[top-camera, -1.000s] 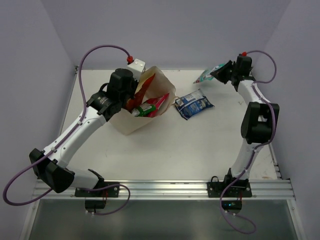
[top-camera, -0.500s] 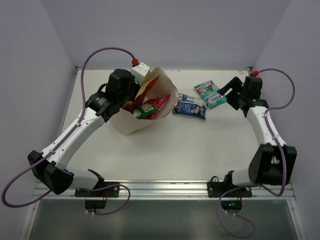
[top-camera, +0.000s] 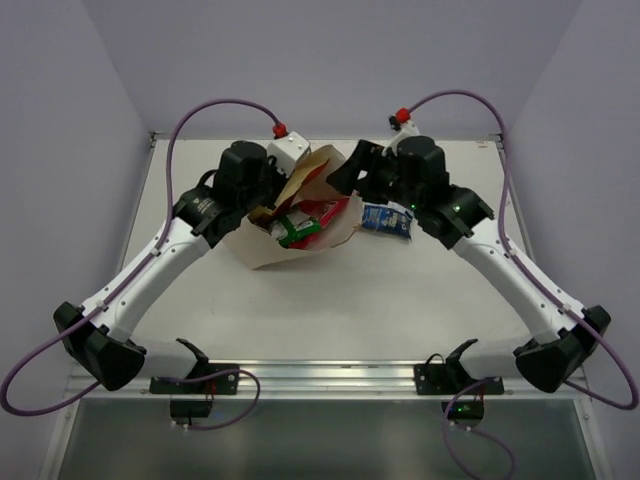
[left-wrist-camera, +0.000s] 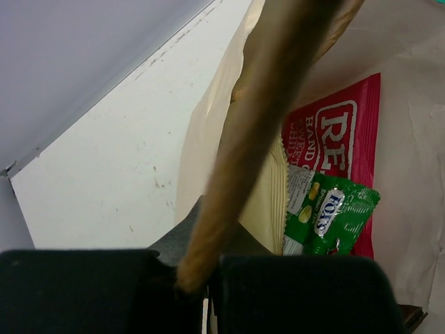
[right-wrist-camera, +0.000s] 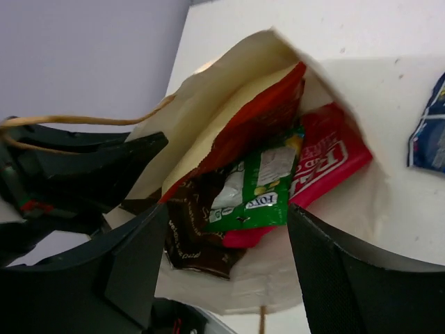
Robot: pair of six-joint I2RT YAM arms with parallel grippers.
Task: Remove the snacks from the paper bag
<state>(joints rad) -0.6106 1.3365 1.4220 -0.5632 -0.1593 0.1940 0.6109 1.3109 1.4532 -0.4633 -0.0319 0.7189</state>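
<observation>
Swinging in from the right side of the table (top-camera: 360, 310), the right arm has crossed to the middle within the last half second. Its right gripper (right-wrist-camera: 226, 209) is now at the mouth of the paper bag (top-camera: 270, 252), which gapes wider than before. The bag stands on the far left-centre of the table. Its long axis runs up from the base to the open mouth, and that mouth faces the right arm. Inside lie the pink "REAL" bag (right-wrist-camera: 330, 163), the green pack (right-wrist-camera: 254, 184), the brown pack (right-wrist-camera: 195, 240) and the orange-and-cream chip bag (right-wrist-camera: 243, 118). They are leaning loosely together, with their lengths roughly along the bag's axis. The right gripper's jaws stand wide apart and hold nothing. In the right wrist view they frame the green and brown packs, and whether they touch the paper cannot be told. The left gripper (left-wrist-camera: 198, 282) is clamped tight on the left-hand rim of the mouth, pinching the paper edge. One thin handle (right-wrist-camera: 76, 120) runs just above the left gripper in the right wrist view. The blue pack (top-camera: 388, 220) lies on the table just right of the mouth, partly under the right arm. Bare white tabletop runs from the bag to the near rail. Lilac walls (top-camera: 330, 60) close the left, far and right edges, and the bag is nearest the far one.
</observation>
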